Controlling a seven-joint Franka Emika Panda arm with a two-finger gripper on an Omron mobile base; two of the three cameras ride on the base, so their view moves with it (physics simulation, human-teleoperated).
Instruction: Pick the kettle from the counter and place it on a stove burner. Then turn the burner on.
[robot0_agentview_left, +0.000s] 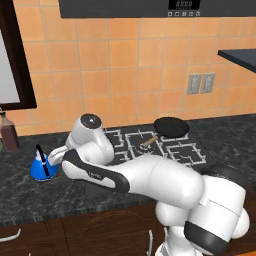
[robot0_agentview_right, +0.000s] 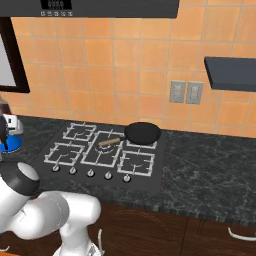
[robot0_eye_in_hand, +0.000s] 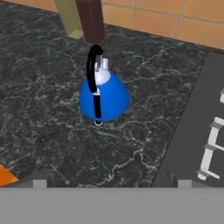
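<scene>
— Where's the kettle (robot0_eye_in_hand: 103, 94) sitting?

— I see it upright on the dark counter (robot0_eye_in_hand: 48, 113), upper middle of my hand view, black handle up, brown bottle (robot0_eye_in_hand: 91, 19) just behind it.

— And the stove?

— Its black panel (robot0_eye_in_hand: 192, 131) runs down the right edge, apart from the kettle. A black pan (robot0_agentview_left: 171, 127) rests on a far grate.

— Gripper?

— The gripper (robot0_agentview_left: 52, 158) hovers beside the kettle at left, fingers spread wide, pinching nothing.
</scene>
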